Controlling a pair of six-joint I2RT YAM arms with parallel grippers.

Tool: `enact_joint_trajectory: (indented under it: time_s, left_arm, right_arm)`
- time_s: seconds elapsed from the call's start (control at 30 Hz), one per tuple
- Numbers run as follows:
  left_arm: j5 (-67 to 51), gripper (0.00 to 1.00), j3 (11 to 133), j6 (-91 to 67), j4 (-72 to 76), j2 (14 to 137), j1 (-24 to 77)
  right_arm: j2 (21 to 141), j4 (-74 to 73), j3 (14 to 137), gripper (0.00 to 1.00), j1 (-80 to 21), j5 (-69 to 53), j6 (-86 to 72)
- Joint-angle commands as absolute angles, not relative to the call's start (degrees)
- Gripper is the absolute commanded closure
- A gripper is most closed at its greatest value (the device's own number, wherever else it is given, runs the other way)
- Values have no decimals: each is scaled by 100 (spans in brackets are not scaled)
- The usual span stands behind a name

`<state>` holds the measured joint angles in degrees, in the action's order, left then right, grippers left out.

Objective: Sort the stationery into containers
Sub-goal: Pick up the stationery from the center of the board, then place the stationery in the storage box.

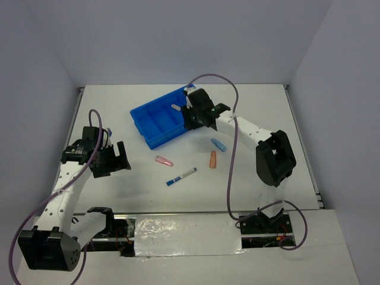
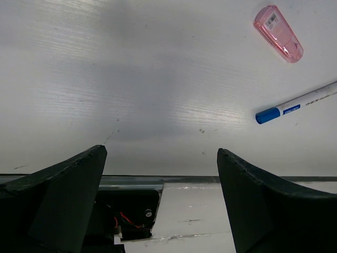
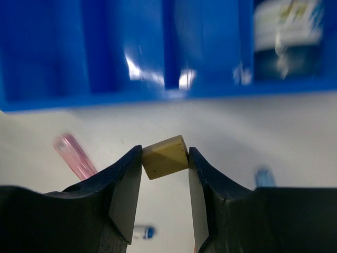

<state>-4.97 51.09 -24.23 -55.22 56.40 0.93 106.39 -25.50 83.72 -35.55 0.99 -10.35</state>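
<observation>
From above, a pink piece (image 1: 163,160), a marker (image 1: 181,176), an orange piece (image 1: 212,158) and a light-blue piece (image 1: 219,143) lie loose on the counter (image 1: 261,113), near the blue tray (image 1: 155,122).

Left wrist: the left fingers (image 2: 162,158) gape wide and hold nothing.

Right wrist: the right fingers (image 3: 165,164) pinch a tan block (image 3: 165,155) just short of the tray, where one compartment holds something blurred. Most of the sorting looks undone.

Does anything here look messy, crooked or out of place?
Nothing looks damaged. The blue tray sits turned askew, and four items lie loose near it: pink piece, marker, orange piece, light-blue piece.
</observation>
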Motion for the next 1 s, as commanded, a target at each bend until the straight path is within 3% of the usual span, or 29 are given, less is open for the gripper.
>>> enact_joint_trajectory:
  time_s: [0.0,0.3,0.4,0.53,0.67,0.8,0.97]
  left_arm:
    - [-571,1,5159,-2408,-5414,5669,105]
    - [-474,1,5221,-2355,-5432,5695,105]
    - [-527,1,5229,-2382,-5432,5678,105]
    - [-527,1,5229,-2355,-5475,5669,105]
    - [-440,1,5221,-2635,-5423,5704,105]
    - [-300,1,5168,-3531,-5142,5862,333]
    - [904,1,5501,-5438,-4835,6519,1958]
  right_arm:
    - [10904,-2846,9560,65,-3577,175,-800]
    - [13031,-3989,12768,50,-3314,677,-545]
    - [13219,-4035,13166,33,-3243,510,-527]
    - [13000,-3894,12771,23,-3191,360,-589]
    - [12273,-3955,12333,21,-3182,404,-729]
    - [10919,-3525,10396,21,-3190,545,-1229]
    - [9338,-3305,8530,21,-3190,422,-1564]
